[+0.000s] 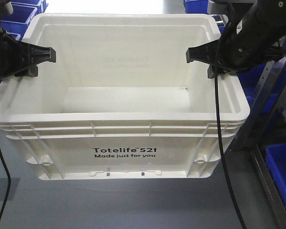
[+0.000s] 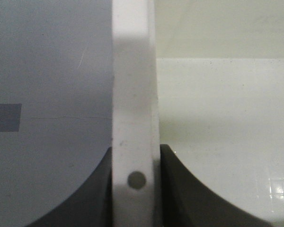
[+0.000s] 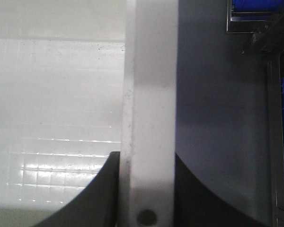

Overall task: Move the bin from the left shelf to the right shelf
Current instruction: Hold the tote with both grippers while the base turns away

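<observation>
White bin hangs between both grippers, print side to camera, grey floor under bin. Left gripper clamps left rim of bin; right gripper clamps right rim. Blue bins behind bin, shelf frame right of bin.

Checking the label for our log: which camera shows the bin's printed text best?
The exterior front-facing view: the bin shows nearly whole, its black print readable on the near wall. The left wrist view shows only rim pinched in the left gripper; the right wrist view, rim in the right gripper. No print.
</observation>
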